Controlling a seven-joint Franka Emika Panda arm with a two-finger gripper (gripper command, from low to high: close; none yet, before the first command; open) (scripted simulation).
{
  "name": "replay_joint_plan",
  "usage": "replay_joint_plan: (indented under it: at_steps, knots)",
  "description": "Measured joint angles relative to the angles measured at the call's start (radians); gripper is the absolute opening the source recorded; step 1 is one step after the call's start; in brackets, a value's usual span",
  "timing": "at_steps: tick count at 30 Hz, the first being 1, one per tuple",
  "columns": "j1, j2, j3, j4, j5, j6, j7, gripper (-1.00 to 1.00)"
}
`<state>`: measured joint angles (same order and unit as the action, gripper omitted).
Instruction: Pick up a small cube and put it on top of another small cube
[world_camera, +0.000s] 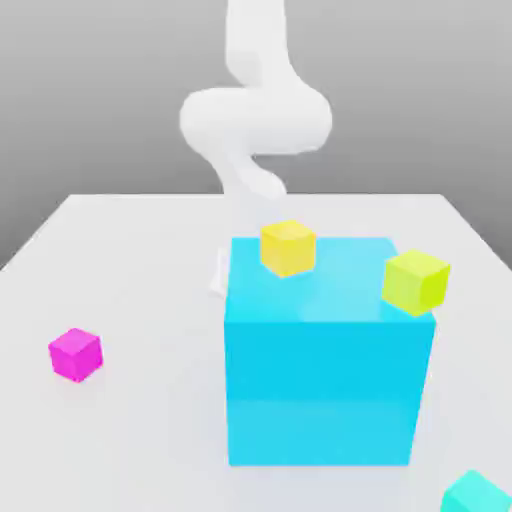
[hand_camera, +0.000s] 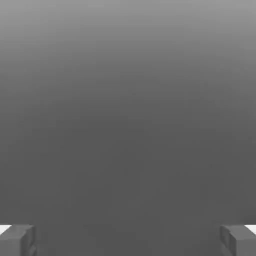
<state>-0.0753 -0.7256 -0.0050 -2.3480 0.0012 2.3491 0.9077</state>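
No stacking is done; grasp, lift and placing remain. In the exterior view, the small magenta-pink cube sits on the pale tabletop, towards eight o'clock. The tool stands spread and empty. Towards five o'clock, a small turquoise cube is cut off by the frame.

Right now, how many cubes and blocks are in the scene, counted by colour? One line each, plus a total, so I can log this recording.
Magenta: 1 small cube
Golden-yellow: 1 small cube
Lime-yellow: 1 small cube
Cyan: 1 big block
Turquoise: 1 small cube, cut off by the picture's edge
Total: 5
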Motion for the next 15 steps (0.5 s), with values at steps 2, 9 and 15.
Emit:
replay_joint_plan:
  at_steps: [2, 9, 15]
  knots:
    - [-0.065, 0.065, -0.004, -0.041, 0.001, 0.042, 0.093, 0.00]
    - [-0.268, 0.275, -0.026, -0.176, -0.002, 0.181, 0.403, 0.00]
    - [-0.429, 0.455, -0.059, -0.291, -0.011, 0.299, 0.670, 0.00]
